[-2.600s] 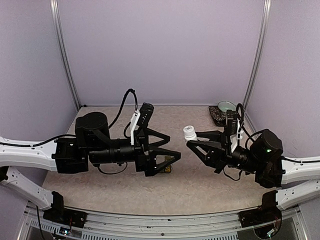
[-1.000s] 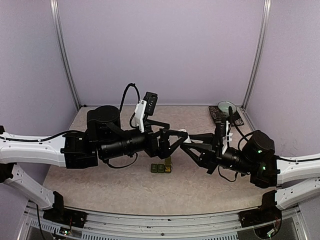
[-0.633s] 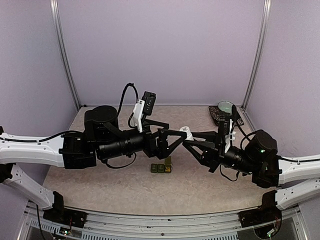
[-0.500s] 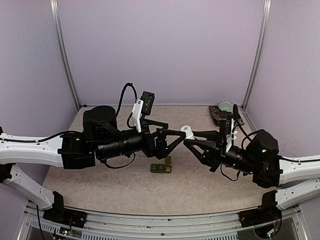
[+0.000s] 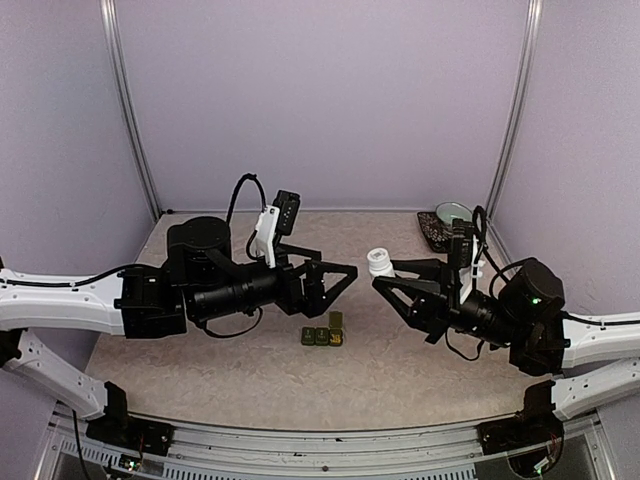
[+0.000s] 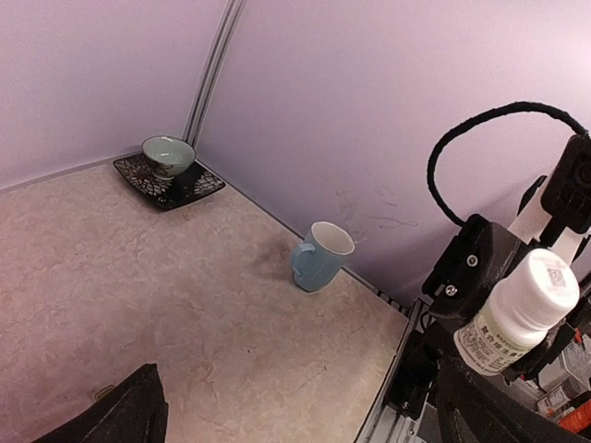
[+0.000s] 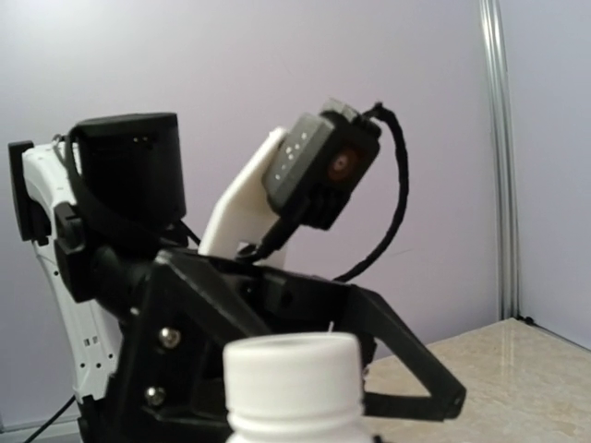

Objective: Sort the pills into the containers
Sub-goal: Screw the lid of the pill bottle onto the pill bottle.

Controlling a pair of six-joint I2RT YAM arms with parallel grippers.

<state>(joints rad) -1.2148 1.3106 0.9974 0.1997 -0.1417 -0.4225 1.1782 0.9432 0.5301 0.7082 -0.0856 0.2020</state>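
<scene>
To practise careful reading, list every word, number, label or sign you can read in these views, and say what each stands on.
Bottle label: dark print, too blurred to read.
Square sticker near the bottle's cap: a code pattern, too small to read.
Containers, mug, bowl: no readable text.
Nothing here can be quoted.

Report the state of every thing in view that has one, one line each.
left gripper, jaws wide open, empty.
right gripper, jaws shut on the pill bottle.
pill bottle, held off the table, cap seemingly on.
containers, on the table, one end lid seemingly flipped up.
mug, upright on the table.
bowl, upright on its saucer.
</scene>
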